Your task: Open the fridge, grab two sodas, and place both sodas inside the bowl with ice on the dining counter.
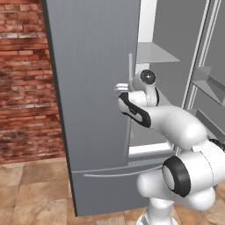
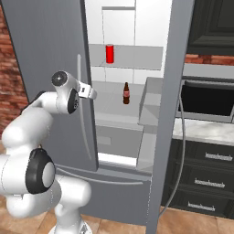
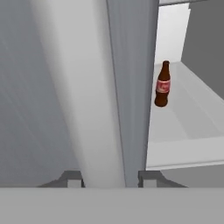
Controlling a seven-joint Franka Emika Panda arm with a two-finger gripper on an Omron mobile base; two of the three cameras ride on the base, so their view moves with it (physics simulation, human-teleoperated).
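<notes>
The grey fridge [image 1: 92,88] has its left door [image 2: 45,45] closed and its right door [image 2: 167,114] swung open onto the white inside. My gripper [image 3: 111,179] is at the left door's long vertical handle [image 3: 98,96], with a fingertip on each side of the bar and open around it. In the base views the gripper [image 1: 121,88] [image 2: 91,93] sits at mid-height on that handle [image 2: 78,73]. A red soda can [image 2: 109,53] stands on the upper shelf. A dark brown soda bottle [image 2: 126,93] [image 3: 162,85] stands on the shelf below. The bowl and the dining counter are out of view.
A red brick wall [image 1: 22,88] stands left of the fridge. Right of the open door are dark cabinets with drawers [image 2: 205,169], a pale countertop [image 2: 196,130] and a dark appliance opening [image 2: 205,98]. Door bins [image 1: 211,83] hang inside the open door.
</notes>
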